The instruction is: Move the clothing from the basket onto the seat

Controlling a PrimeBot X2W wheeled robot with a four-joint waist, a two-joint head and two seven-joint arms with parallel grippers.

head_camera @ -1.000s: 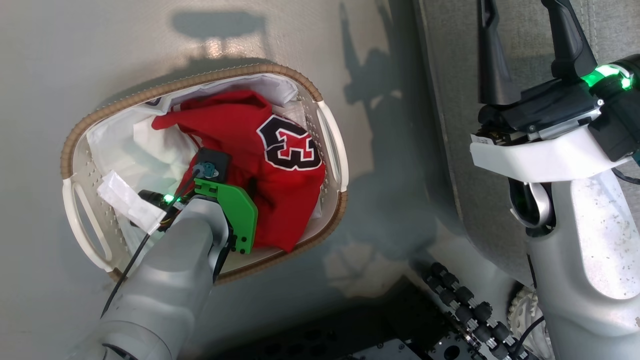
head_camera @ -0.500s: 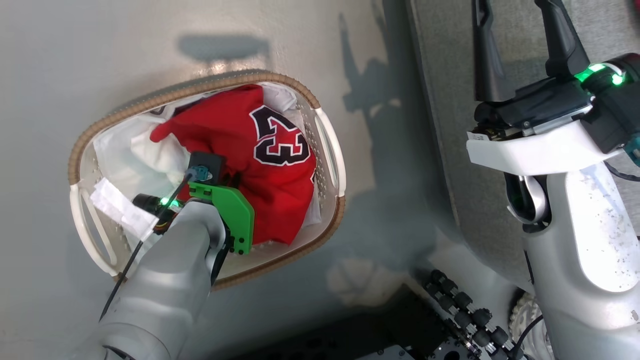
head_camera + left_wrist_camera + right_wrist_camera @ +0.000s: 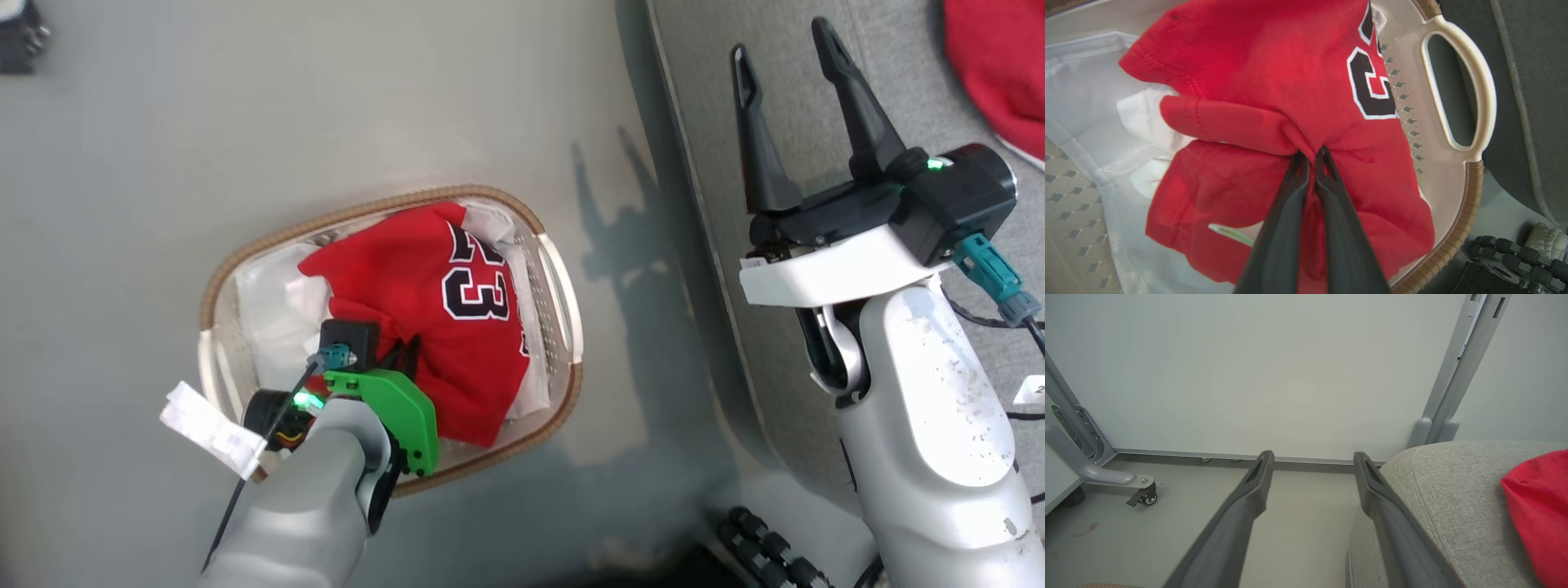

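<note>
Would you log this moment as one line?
left gripper shut on jersey | right gripper open | jersey in basket | red garment on seat

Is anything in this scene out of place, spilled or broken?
Nothing spilled or broken. The jersey looks crumpled because the left gripper pinches a fold of it in the basket; a white tag juts loosely beside that arm's cable.

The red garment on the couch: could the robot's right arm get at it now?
Probably yes. The right gripper is open and empty by the edge of the seat, and the red garment lies uncovered on it to the gripper's right, nothing between them; the arm would have to swing over.
</note>
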